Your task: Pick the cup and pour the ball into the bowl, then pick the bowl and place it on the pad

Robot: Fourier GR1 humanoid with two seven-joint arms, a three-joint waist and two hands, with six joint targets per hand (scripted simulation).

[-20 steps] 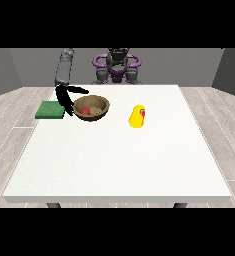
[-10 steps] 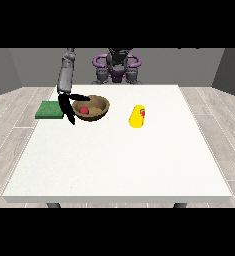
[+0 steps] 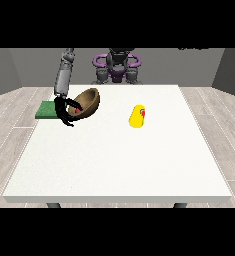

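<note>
A brown bowl [image 3: 88, 101] hangs tilted above the table, its opening turned toward the view's left, with a red ball [image 3: 77, 109] showing inside it. The hand at the view's left [image 3: 65, 112] is shut on the bowl's lower rim. Just left of that hand lies the green pad [image 3: 46, 109], flat on the table. A yellow cup [image 3: 137, 116] lies on its side right of centre, a red spot at its mouth. The hand at the view's right shows only as a sliver at the top edge.
The white table [image 3: 119, 160] stretches wide toward the camera. The robot's body [image 3: 117, 67] stands behind the far edge.
The bowl has been lifted off the table and tilted, moving slightly toward the pad with the hand holding it. The cup has not moved.
</note>
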